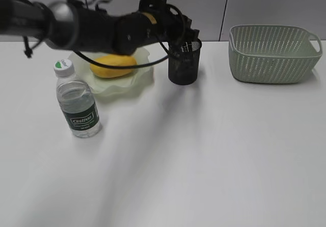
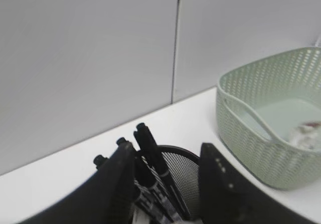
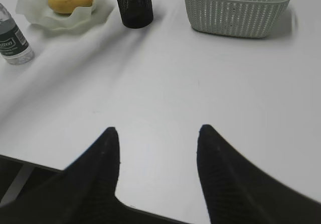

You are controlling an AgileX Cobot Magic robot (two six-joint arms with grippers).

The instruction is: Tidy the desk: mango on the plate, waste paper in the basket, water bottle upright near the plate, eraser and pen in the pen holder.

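Note:
The mango point(image 1: 113, 65) lies on the pale green plate point(image 1: 133, 84); both also show in the right wrist view, mango point(image 3: 70, 0) and plate point(image 3: 100, 14). The water bottle point(image 1: 76, 102) stands upright in front of the plate. My left gripper point(image 1: 186, 36) is open just above the black mesh pen holder point(image 1: 184, 66). In the left wrist view its fingers point(image 2: 168, 151) straddle several black pens point(image 2: 153, 156) standing in the holder point(image 2: 183, 169). The waste paper point(image 2: 308, 133) lies in the basket point(image 2: 241, 128). No eraser is clearly visible. My right gripper point(image 3: 158, 130) is open and empty.
The green basket point(image 1: 272, 51) stands at the back right of the white desk point(image 1: 204, 161), against the wall. My left arm stretches from the left over the plate. My right gripper hovers at the desk's front edge point(image 3: 30, 163).

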